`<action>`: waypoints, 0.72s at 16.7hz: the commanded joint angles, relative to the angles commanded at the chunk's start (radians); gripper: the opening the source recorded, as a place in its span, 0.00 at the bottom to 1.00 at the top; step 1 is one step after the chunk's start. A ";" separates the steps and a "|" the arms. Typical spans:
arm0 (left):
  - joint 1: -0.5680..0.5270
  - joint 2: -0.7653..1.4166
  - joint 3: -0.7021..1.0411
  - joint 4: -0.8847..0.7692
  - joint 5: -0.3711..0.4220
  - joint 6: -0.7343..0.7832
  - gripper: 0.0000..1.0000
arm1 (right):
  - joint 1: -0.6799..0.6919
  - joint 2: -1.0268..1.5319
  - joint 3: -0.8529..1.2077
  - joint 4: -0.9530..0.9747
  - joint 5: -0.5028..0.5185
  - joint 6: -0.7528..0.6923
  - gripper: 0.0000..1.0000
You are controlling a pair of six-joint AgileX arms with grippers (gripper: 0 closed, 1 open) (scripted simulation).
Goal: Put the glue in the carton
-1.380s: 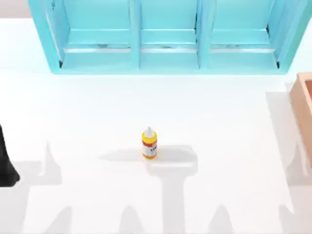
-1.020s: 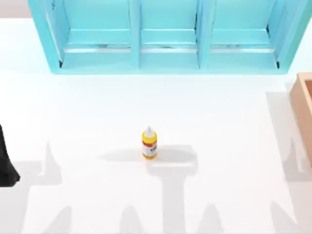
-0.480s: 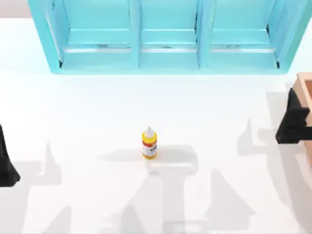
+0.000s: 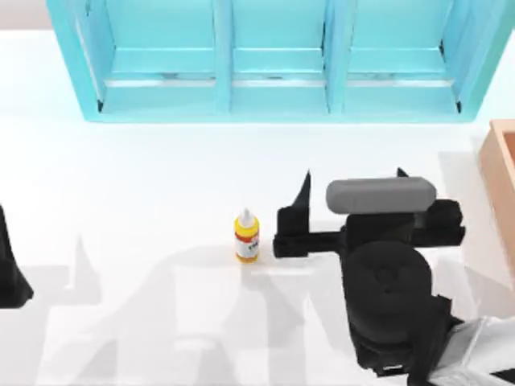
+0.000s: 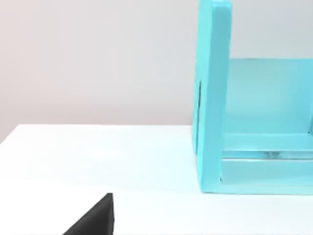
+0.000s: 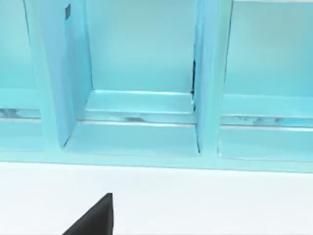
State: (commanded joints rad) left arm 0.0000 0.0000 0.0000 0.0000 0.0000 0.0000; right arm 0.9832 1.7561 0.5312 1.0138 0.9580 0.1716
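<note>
Right gripper (image 4: 302,211) just right of glue (image 4: 247,236), not touching; fingers open. Glue upright mid-table, red-and-white label unreadable. Right arm reaching in from lower right. Carton (image 4: 500,173) at right edge. Left gripper (image 4: 10,269) parked at left edge.

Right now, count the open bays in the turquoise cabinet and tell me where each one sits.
3, side by side across the cabinet at the table's far edge: the left bay, the middle bay and the right bay. Their upper parts are cut off by the frame.
</note>
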 joint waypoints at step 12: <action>0.000 0.000 0.000 0.000 0.000 0.000 1.00 | 0.318 0.737 0.365 0.516 0.374 -0.128 1.00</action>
State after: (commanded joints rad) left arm 0.0000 0.0000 0.0000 0.0000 0.0000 0.0000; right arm 1.3011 2.4933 0.8960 1.5301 1.3320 0.0440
